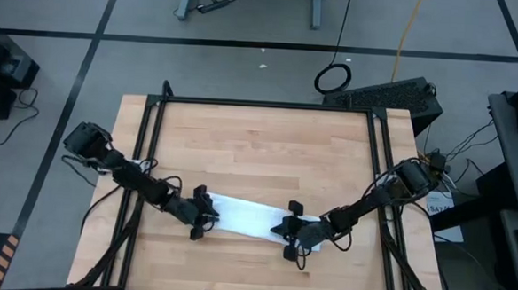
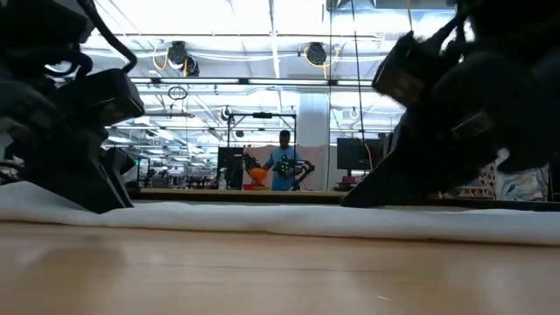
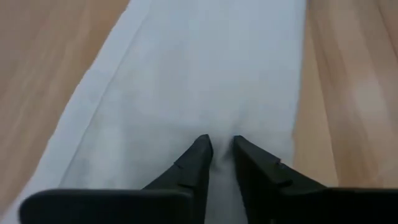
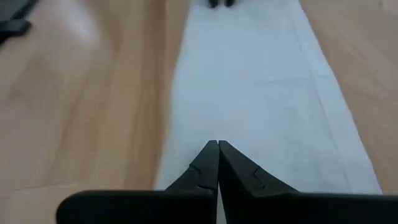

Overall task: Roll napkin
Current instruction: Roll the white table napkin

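Note:
The white napkin [image 1: 248, 217] lies as a long narrow strip flat on the wooden table, near its front edge, running left to right. My left gripper [image 1: 209, 215] is at the strip's left end, its fingers [image 3: 198, 155] close together with a narrow gap on the cloth [image 3: 205, 74]. My right gripper [image 1: 286, 228] is near the strip's right end, fingers shut, tips [image 4: 217, 144] down on the cloth [image 4: 249, 81]. In the low view the napkin [image 2: 280, 219] lies low along the table between both dark grippers. My left gripper is closing on the napkin's top surface [image 3: 222, 134] but does not pinch it yet, near the strip's left end. The fingers slant down from the left and lie along the strip. The napkin stays flat on the table. My right gripper's shut fingertips rest on the napkin's top surface [image 4: 217, 134] near its right end, slanting down from the right, along the strip. Whether any cloth is caught between them I cannot tell. The cloth lies flat.
A black metal frame [image 1: 270, 104] runs around the tabletop. Bare wood [image 1: 267, 154] spreads on the far side of the napkin. A person [image 2: 284, 166] stands far off in the room behind the table.

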